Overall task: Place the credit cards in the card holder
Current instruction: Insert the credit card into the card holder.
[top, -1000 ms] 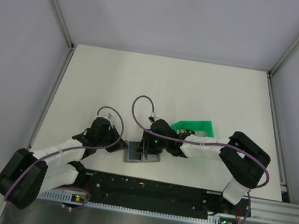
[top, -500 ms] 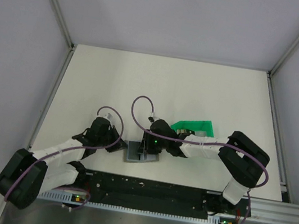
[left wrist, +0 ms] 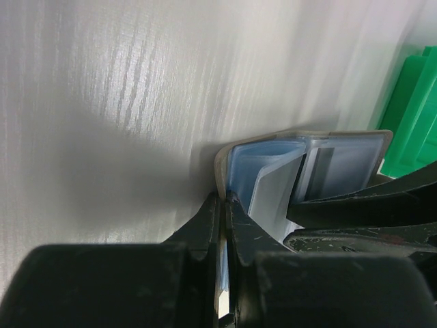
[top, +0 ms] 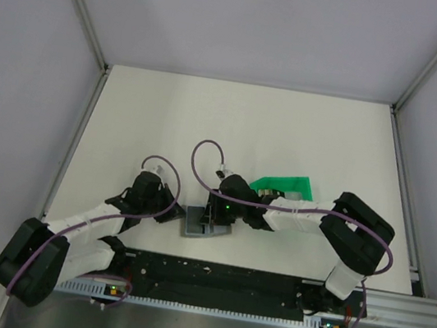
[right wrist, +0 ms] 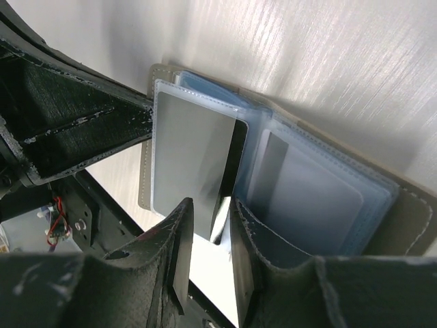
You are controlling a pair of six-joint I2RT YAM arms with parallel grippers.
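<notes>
The card holder [top: 197, 225] lies open near the table's front edge, its blue clear sleeves fanned up [left wrist: 273, 171]. My left gripper [top: 174, 211] is shut on the holder's left cover edge [left wrist: 220, 179] and pins it. My right gripper [top: 211, 219] hovers over the open sleeves. Its jaws stand a narrow gap apart around a thin pale page edge [right wrist: 222, 217], and they do not pinch it. A grey credit card [right wrist: 191, 164] sits flat against the left sleeve page [right wrist: 159, 137]. Another card [right wrist: 307, 188] shows inside the right sleeve.
A bright green open frame tray [top: 286, 185] lies just behind the right arm and also shows in the left wrist view [left wrist: 413, 109]. The black arm-mount rail [top: 216, 284] runs close in front of the holder. Grey walls enclose the table on both sides.
The right gripper and the holder's right side have shifted very slightly to the left. The left arm has not moved.
</notes>
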